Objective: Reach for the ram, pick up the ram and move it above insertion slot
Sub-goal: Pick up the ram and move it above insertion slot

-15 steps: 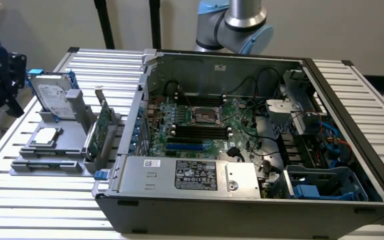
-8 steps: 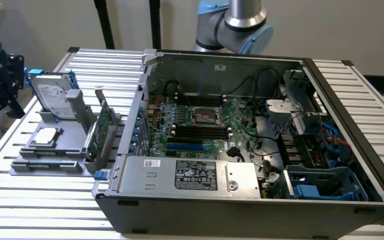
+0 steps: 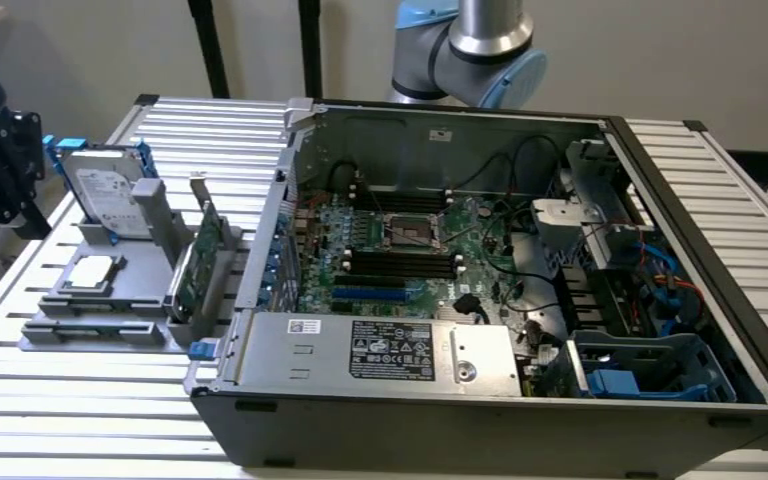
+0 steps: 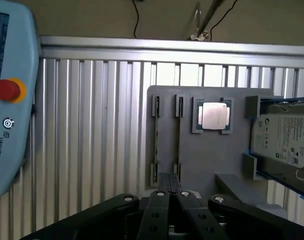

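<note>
txt: "UNIVERSAL ROBOTS" on teach pendant | HDD label: not legible

The ram is seen edge-on as a thin, dark-greenish strip. It stands upright on its long edge in a narrow groove of the gray tray, near the tray's outer side and untouched.
</note>
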